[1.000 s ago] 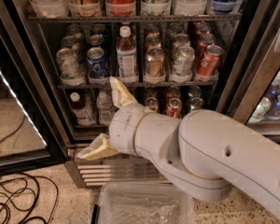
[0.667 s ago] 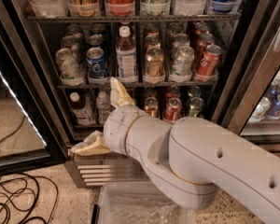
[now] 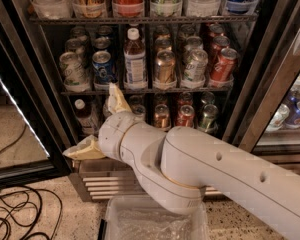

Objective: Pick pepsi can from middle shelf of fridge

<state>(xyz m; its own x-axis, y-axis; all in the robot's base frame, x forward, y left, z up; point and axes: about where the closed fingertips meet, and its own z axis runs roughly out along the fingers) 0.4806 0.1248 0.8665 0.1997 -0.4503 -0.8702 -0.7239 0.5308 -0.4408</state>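
Observation:
The pepsi can (image 3: 104,66) is blue with a silver top and stands second from the left at the front of the middle shelf (image 3: 200,90) of the fridge (image 3: 262,91), beside a tall white-capped bottle (image 3: 134,59). More blue cans stand behind it. My gripper (image 3: 90,121) is open and empty, with one cream finger pointing up in front of the shelf edge just below the can and the other pointing left. It is below the can and apart from it. The white arm (image 3: 200,169) fills the lower right of the view.
Pale silver-green cans (image 3: 73,70) stand left of the pepsi can, gold, green and orange-red cans (image 3: 222,64) to its right. Short cans and small bottles fill the rack below. The open glass door (image 3: 20,134) is at left, cables (image 3: 20,214) lie on the floor, and a clear bin (image 3: 140,224) is at the bottom.
The arm has swung a little left and up. The lower finger has moved left, while the upper finger stays just under the middle shelf edge.

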